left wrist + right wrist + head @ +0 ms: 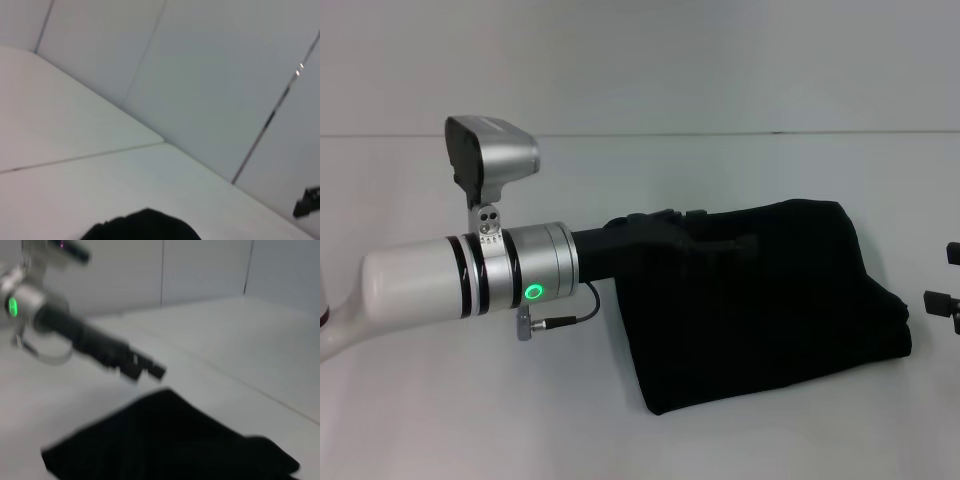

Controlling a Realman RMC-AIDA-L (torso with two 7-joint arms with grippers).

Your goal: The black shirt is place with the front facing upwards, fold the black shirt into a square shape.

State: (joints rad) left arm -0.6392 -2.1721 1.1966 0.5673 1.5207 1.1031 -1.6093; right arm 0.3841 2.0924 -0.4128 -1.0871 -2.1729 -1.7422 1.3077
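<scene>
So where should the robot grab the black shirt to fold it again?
Probably the black shirt's near corner, on the robot's right. It lies flat and free on the table. The right gripper hovers beside the shirt, so it is closest.

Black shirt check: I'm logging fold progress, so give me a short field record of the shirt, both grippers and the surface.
shirt: the black shirt lies folded into a compact, roughly four-sided bundle; no lettering or sleeves showing
surface: white table
left gripper: left gripper reaches out over the shirt's far left edge; in the right wrist view it is above the cloth, not gripping it
right gripper: right gripper only partly visible at the right edge of the head view, beside the shirt
fold state: looks close to square, edges uneven
</scene>
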